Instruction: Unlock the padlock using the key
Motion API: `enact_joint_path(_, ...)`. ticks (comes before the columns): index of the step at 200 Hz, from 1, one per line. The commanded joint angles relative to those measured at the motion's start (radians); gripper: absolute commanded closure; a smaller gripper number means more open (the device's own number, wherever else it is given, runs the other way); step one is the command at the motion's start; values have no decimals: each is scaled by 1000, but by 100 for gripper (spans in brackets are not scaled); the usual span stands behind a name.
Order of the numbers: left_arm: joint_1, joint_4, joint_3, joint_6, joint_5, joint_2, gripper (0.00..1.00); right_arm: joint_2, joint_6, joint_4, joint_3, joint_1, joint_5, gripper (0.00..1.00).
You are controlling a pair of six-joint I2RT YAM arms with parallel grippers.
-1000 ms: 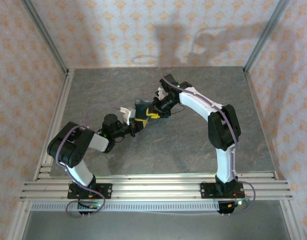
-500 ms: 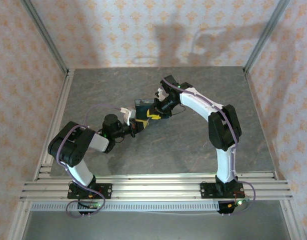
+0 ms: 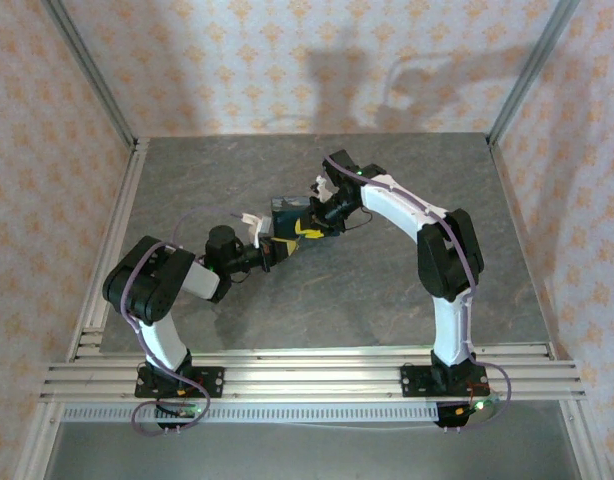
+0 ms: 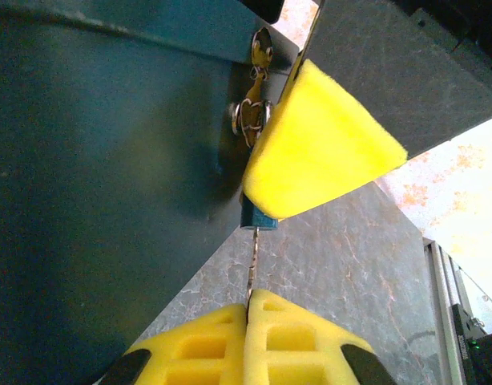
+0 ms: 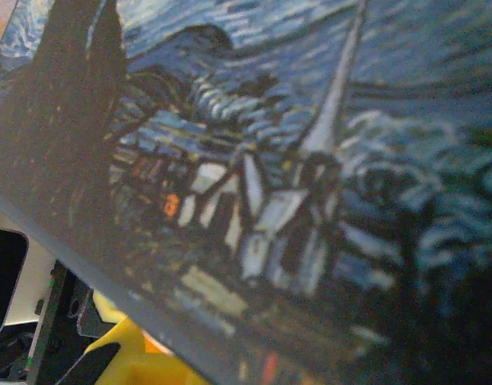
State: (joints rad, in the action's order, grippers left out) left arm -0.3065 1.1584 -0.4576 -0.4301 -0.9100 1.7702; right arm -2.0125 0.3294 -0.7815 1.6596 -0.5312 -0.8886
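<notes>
In the left wrist view my left gripper is shut on the key. The thin blade runs up from its yellow pads into the bottom of the tiny blue padlock. The padlock hangs by metal rings on the dark side of the painted box, and a yellow pad of my right gripper lies over most of it. From above, the left gripper and right gripper meet at the box. The right gripper's second pad is hidden.
The box's swirl-painted lid lies close across the right wrist view, with a bit of yellow pad under its edge. Grey tabletop lies around the box, bounded by aluminium rails near me and papered walls.
The left arm has shifted its elbow slightly rightward. The right arm and the box have hardly moved.
</notes>
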Motion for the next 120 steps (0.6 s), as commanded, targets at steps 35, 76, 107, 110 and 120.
enact_joint_path(35, 17, 80, -38, -18, 11, 3, 100, 37, -37, -24, -8, -13, -92, 100)
enact_joint_path(76, 17, 87, -40, -38, 21, 0, 100, 37, -23, -1, -25, -2, -121, 100)
enact_joint_path(107, 2, 100, -35, -43, 53, 3, 100, 52, 24, 37, -47, 1, -119, 100)
enact_joint_path(110, -2, 103, -35, -46, 57, 5, 100, 52, 26, 40, -48, 1, -117, 100)
enact_joint_path(120, -15, 118, -34, -53, 74, 11, 100, 56, 42, 53, -53, 1, -115, 100)
